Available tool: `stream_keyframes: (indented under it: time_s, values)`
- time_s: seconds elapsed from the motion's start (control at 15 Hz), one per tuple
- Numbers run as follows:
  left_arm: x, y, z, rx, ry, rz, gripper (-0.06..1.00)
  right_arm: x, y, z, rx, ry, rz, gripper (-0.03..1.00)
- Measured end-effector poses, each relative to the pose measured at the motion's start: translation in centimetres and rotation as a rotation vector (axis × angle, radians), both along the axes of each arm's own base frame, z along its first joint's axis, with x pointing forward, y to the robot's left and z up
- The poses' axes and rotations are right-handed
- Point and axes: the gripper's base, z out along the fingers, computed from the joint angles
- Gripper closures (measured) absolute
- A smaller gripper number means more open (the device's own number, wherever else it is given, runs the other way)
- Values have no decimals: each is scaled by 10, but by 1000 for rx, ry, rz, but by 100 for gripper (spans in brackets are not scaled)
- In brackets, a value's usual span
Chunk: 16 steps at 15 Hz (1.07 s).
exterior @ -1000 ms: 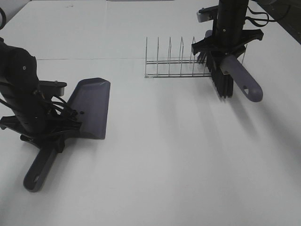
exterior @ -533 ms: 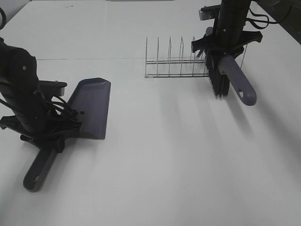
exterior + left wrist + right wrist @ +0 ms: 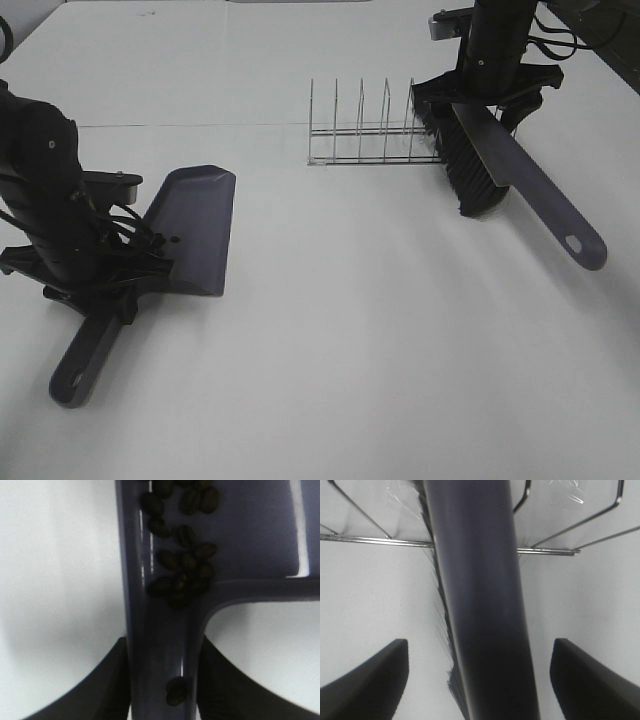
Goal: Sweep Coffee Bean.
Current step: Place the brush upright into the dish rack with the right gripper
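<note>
Wire rack (image 3: 365,130) taken as reference. Left gripper (image 3: 164,677) clamped on the dustpan (image 3: 195,225) handle, well left of rack. Coffee beans (image 3: 182,570) lie in the pan at the handle junction. Right gripper (image 3: 480,680) spread wide, astride the brush (image 3: 475,170) without touching it. The brush is at the rack's right end, propped up with its bristles against the wires. White table stretches between the pan's front edge and the rack.

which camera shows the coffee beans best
The left wrist view: the coffee beans sit close up, clustered in the dustpan near its handle. The exterior high view shows the dustpan, but the beans are too small to tell. The right wrist view shows only the brush and wire rack.
</note>
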Motion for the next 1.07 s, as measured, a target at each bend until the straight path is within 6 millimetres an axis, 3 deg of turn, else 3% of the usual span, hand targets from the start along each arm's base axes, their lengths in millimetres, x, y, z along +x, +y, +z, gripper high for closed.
stream_keyframes:
  time_s: [0.4, 0.67, 0.8, 1.0, 1.07]
  values:
    - [0, 0, 0, 0, 1, 0, 59, -1, -1, 0, -21, 15, 16, 27]
    - [0, 0, 0, 0, 1, 0, 59, -2, -17, -2, 7, 65, 33, 27]
    - [0, 0, 0, 1, 2, 0, 59, -1, -22, -2, 23, 72, 39, 39]
    - [0, 0, 0, 1, 2, -2, 59, -3, -17, -2, 71, 86, 64, 66]
    - [0, 0, 0, 1, 2, -4, 59, -3, -16, -2, 76, 87, 67, 65]
